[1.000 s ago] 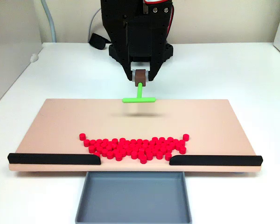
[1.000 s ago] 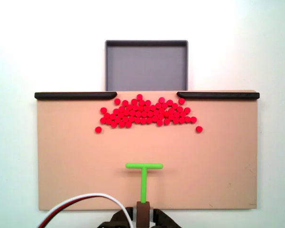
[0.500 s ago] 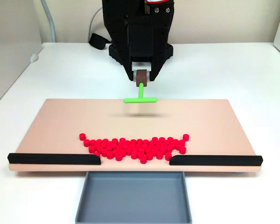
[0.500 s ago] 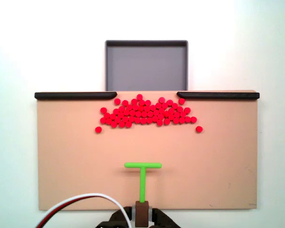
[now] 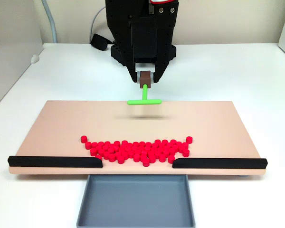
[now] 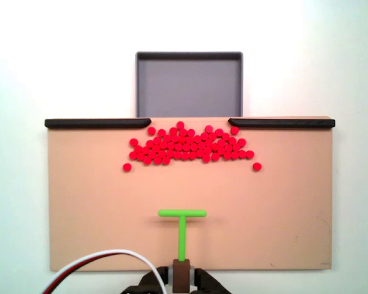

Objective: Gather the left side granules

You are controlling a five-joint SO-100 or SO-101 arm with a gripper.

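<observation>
Dozens of small red granules (image 5: 138, 149) (image 6: 187, 146) lie heaped on the tan board (image 5: 61, 123) (image 6: 86, 208), by the gap between two black rails. One granule (image 6: 127, 166) sits apart at one end and another stray granule (image 6: 257, 166) at the other. My gripper (image 5: 145, 78) (image 6: 181, 277) is shut on the brown handle block of a green T-shaped tool (image 5: 144, 99) (image 6: 181, 223). The tool hangs above the board's edge nearest the arm, well away from the pile; its shadow falls on the board.
A grey tray (image 5: 135, 199) (image 6: 189, 82) sits just beyond the gap between the left rail (image 5: 54, 161) and the right rail (image 5: 218, 163). A white and red cable (image 6: 98, 260) loops near the arm. White table surrounds the board.
The green tool has drifted slightly sideways with the gripper, rightward in the view facing the arm and leftward in the overhead-like view. The granules have not moved.
</observation>
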